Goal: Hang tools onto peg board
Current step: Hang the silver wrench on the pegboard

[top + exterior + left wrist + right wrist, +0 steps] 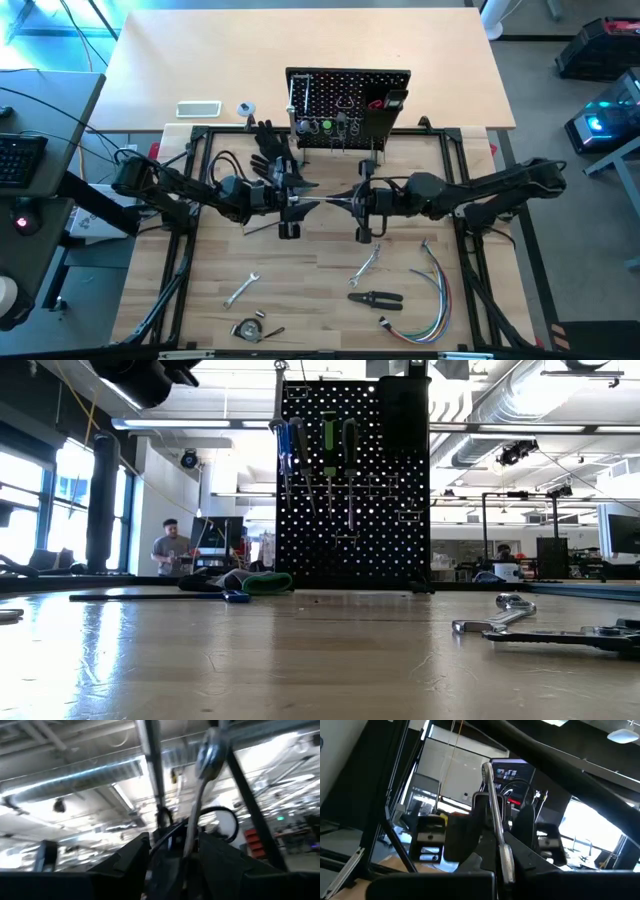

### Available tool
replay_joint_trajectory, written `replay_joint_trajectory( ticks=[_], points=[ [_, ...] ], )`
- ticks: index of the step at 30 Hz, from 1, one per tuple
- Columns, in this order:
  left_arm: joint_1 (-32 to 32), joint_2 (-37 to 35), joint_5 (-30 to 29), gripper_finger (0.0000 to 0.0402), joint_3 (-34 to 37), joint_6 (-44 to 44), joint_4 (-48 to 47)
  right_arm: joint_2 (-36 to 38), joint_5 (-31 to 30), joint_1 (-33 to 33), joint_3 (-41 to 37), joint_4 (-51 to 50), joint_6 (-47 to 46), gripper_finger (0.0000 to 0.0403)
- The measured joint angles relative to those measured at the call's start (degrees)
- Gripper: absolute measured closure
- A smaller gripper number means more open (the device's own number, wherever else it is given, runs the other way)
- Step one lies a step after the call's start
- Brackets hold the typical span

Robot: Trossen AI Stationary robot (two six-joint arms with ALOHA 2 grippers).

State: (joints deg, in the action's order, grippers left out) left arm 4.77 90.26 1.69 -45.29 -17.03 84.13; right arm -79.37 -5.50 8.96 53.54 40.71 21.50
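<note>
My two grippers meet nose to nose above the table's middle, just in front of the peg board (348,105). Only the right gripper (347,200) is shut on one silver wrench (326,203) held in the air between them. The wrench shows in the left wrist view (200,795) and in the right wrist view (494,810). The peg board (350,470) stands upright and carries several hanging tools and a black bin. Two more silver wrenches (240,288) (367,262) and dark-handled pliers (375,298) lie on the near part of the table. My left gripper has the wrench's shaft (189,845) between its two part-open fingers, coming level from the table's left. The wrench sticks out past the fingers, its head (211,747) free and clear of the table. My right gripper pinches the wrench's other end (506,862) between its two fingers, coming level from the table's right. The shaft (492,805) runs on toward the left gripper, clear of the table.
A black glove (265,140) lies left of the peg board. A long dark tool (150,597) lies under the left arm. A bundle of coloured wires (430,300) lies at the near right, a small round tool (248,328) at the near edge. People show in the room behind.
</note>
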Motion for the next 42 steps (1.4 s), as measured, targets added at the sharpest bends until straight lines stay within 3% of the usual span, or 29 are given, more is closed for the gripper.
replay_joint_trajectory(
  ticks=[9,17,21,42],
  points=[
    [0.0,0.0,1.2,0.0247,-1.3,1.6,-0.1,-1.4,2.0,-0.9,0.0,4.2,-0.5,0.0403],
    [-0.3,0.0,5.6,0.0339,-1.3,3.0,0.3,-1.7,2.4,-1.3,0.0,4.6,-1.1,0.0403],
    [-0.3,0.0,6.1,0.0363,-1.3,3.0,0.8,-1.8,2.6,-1.8,0.0,4.5,-2.2,0.0403],
    [-0.3,-0.1,6.6,0.0366,-1.4,3.5,0.3,-5.2,1.9,-2.6,0.0,5.2,-4.7,0.0403]
  ],
)
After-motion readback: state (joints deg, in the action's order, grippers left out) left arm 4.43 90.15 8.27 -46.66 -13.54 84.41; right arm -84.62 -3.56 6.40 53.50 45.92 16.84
